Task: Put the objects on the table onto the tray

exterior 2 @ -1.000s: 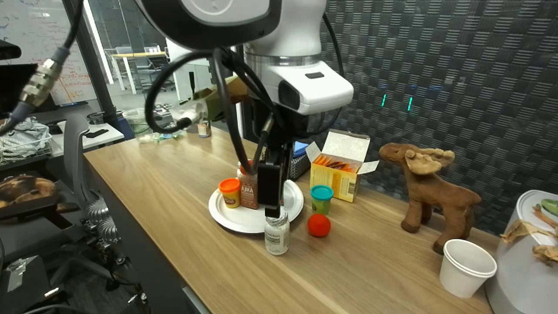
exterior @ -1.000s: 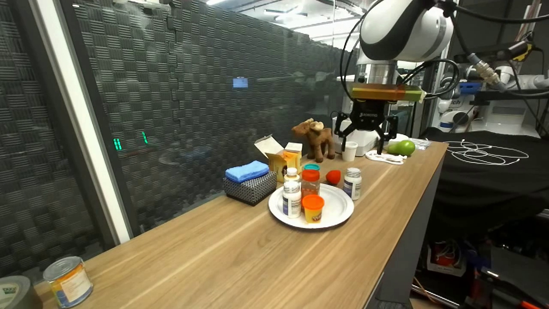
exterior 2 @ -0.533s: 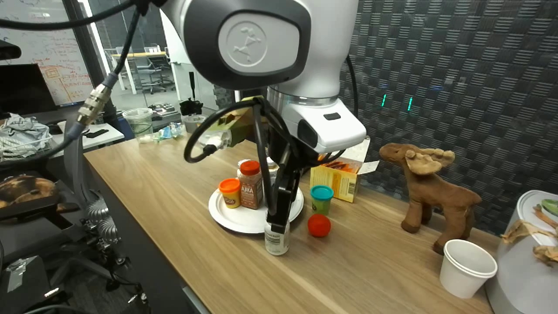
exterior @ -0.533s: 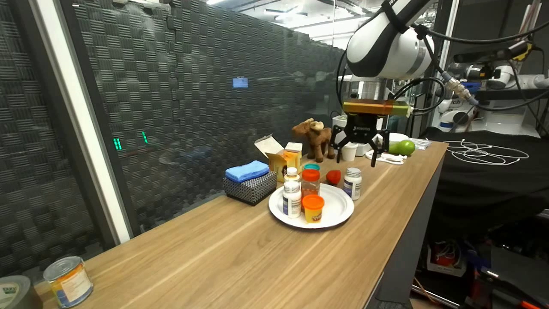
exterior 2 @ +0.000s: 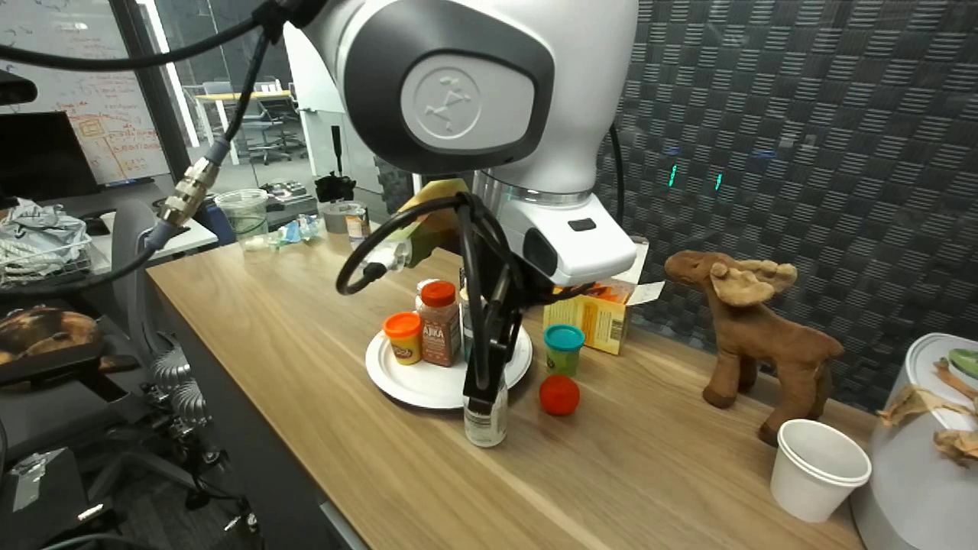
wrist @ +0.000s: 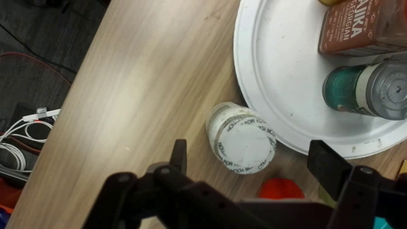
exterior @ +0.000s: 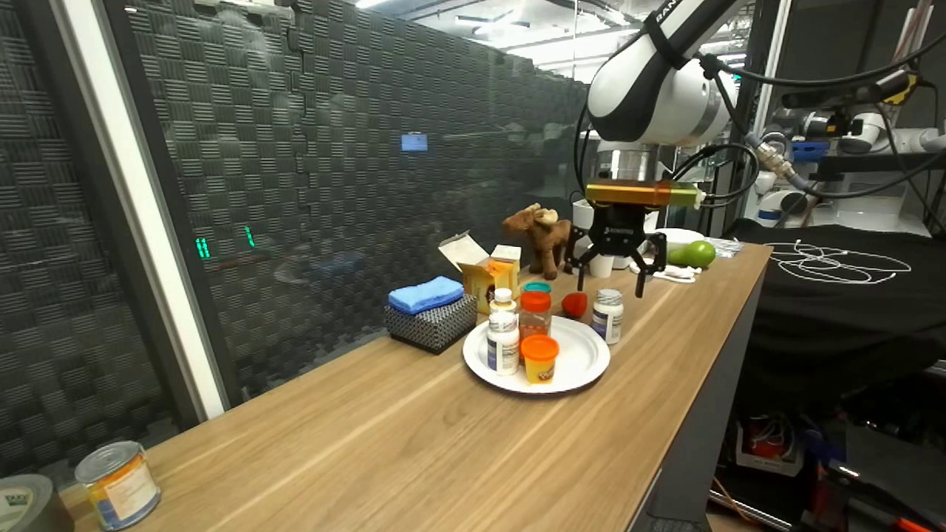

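Upright on bench point(exterior: 414, 443), just beside rim of round white plate point(exterior: 580, 351): white pill bottle point(wrist: 246, 144), lid up; touching rim or slightly apart, can't tell. On plate: orange-lidded tub point(exterior: 539, 360), red-lidded jar point(exterior 2: 438, 330) close by it, teal-labelled jar point(wrist: 345, 87) w/ grey cap, & 2nd white bottle point(exterior: 502, 351). Over bench nr that pill bottle: end effector point(exterior: 610, 282) w/ jaws wide apart & bottle in gap btwn them in wrist view; can't tell exact ht vs. cap. Also on bench, close by: roundish red item point(exterior 2: 559, 395) & teal-lidded tub point(exterior 2: 564, 355), next to each other, in both exterior views. Farther out: yellow box point(exterior 2: 584, 325) w/ flaps up, brown plush moose point(exterior 2: 752, 328), nested white cups point(exterior 2: 810, 481). In an exterior view: blue cloth point(exterior: 426, 294) atop dark textured box point(exterior: 436, 331) beside yellow box, round green item point(exterior: 698, 254) way back along bench, &, well apart nr opp. end, tin can point(exterior: 118, 488) just beside tape roll point(exterior: 29, 506).
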{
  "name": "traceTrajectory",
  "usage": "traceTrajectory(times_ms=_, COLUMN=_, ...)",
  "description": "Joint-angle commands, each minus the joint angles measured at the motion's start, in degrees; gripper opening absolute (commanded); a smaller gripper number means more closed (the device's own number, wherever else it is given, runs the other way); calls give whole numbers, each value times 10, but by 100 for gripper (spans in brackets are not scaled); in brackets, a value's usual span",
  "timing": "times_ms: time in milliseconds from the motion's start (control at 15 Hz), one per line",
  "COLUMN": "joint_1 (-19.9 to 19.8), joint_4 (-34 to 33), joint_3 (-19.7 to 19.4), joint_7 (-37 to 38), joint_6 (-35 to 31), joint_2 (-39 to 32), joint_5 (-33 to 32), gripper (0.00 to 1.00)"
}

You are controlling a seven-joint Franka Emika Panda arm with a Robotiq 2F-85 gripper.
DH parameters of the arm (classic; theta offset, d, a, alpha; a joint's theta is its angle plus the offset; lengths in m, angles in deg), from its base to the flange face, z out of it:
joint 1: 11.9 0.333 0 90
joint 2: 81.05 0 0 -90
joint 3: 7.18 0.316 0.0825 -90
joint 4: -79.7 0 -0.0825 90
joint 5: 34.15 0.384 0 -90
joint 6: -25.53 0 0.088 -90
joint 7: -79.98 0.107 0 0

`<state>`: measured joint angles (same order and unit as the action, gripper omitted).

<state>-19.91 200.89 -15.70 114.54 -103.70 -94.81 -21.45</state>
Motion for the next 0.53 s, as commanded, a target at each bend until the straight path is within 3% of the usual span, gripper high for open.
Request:
traceTrajectory(times_ms=0, joint_1=2, joint_4=-5, joint_3=0, joint_7=-15, joint_6=11, joint_2=6, joint_5=19, gripper=73)
traceTrajectory(times_ms=67, joint_1=2, joint_4=-5, joint_3=0, joint_7=-15, joint_6=10, joint_2=5, joint_5=21, gripper=69)
traceTrajectory(times_ms=467, joint_1=5, joint_4=18, joint_3=0, joint_7=-19, joint_6=-3, joint_2=26, joint_5=25, gripper=22)
